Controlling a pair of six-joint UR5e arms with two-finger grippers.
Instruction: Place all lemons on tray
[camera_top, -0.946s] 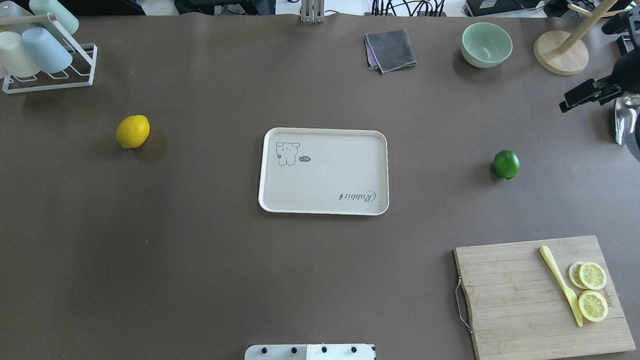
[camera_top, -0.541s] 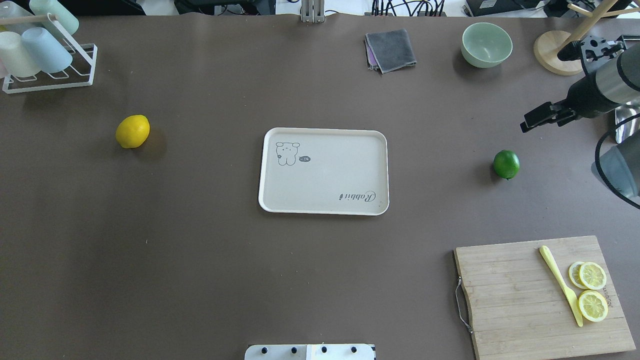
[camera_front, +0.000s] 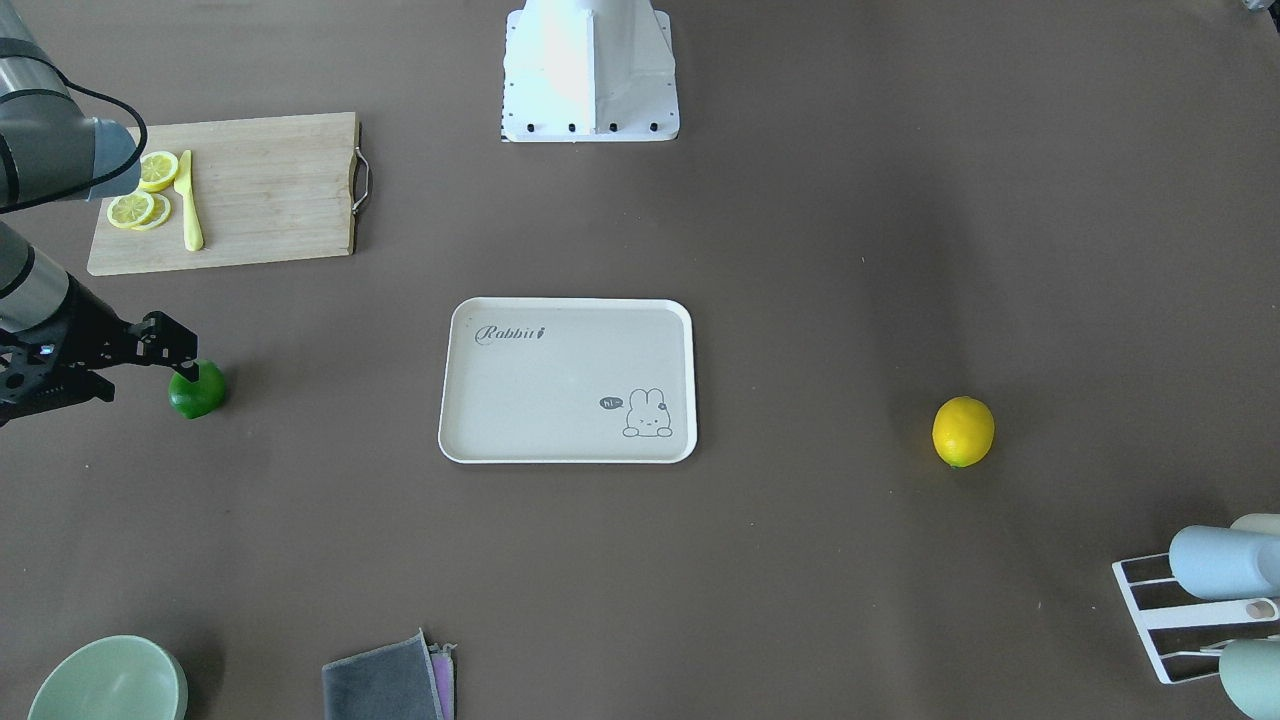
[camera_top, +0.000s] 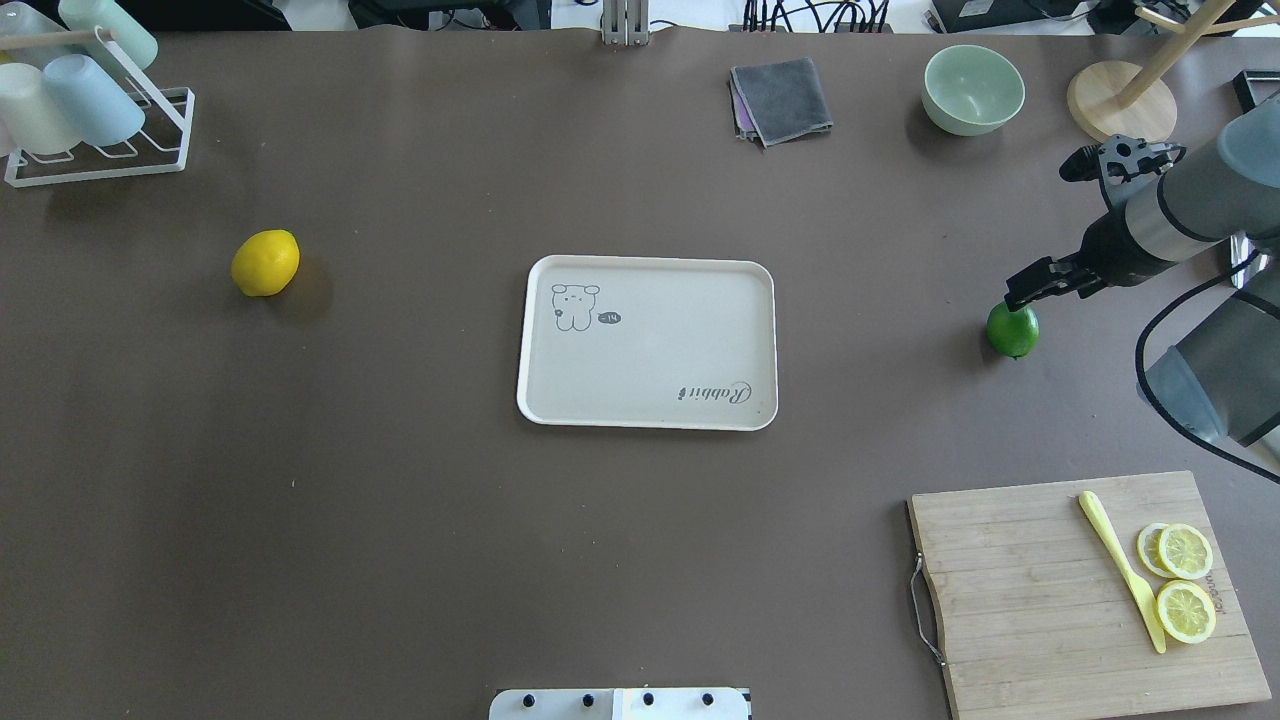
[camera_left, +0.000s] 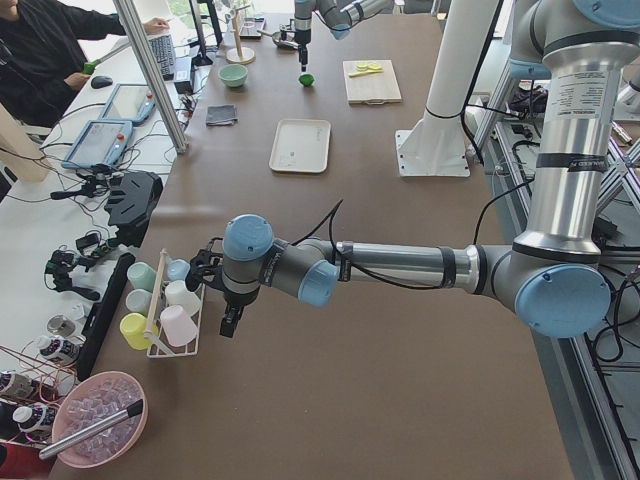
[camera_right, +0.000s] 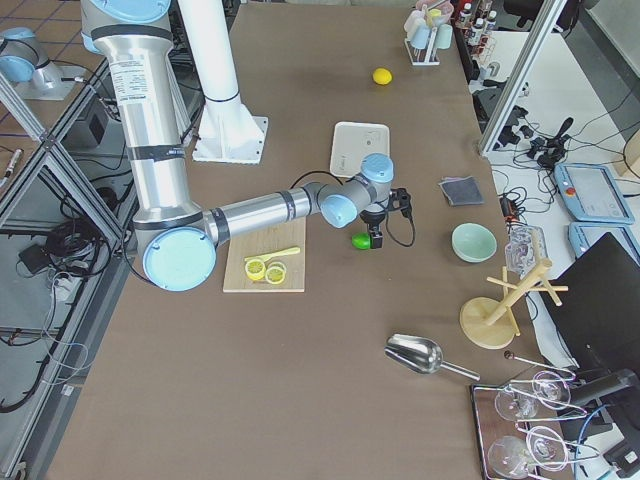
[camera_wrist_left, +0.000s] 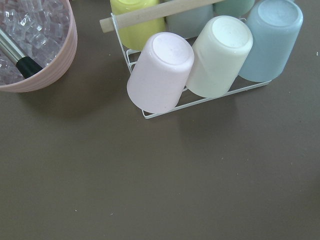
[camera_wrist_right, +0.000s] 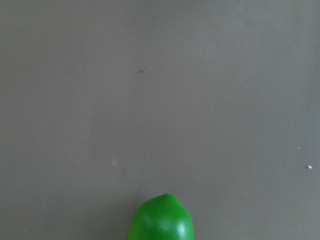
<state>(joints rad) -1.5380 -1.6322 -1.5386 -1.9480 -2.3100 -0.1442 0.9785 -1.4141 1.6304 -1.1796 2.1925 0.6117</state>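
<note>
0 of 2 done: yellow lemon (camera_top: 265, 263) left of tray (camera_top: 647, 343), green lemon (camera_top: 1013, 332) right of it. My right claw (camera_top: 1018, 297) hovers just above the green lemon; it is fully open.

Cutting board (camera_top: 1030, 600) bears lemon slices (camera_top: 1185, 611) beside a yellow knife (camera_top: 1122, 571).

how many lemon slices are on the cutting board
3 lemon slices, all on the wooden cutting board beside the yellow knife: two overlapping, one nearer the robot. None seem hidden.

Table: long matte brown table (camera_top: 400, 550).
Floor: brownish tiles (camera_right: 50, 12), along one long edge of the table.
Desk: white side desk (camera_left: 25, 225), along the opposite edge.
Light: even, with soft shadows.
</note>
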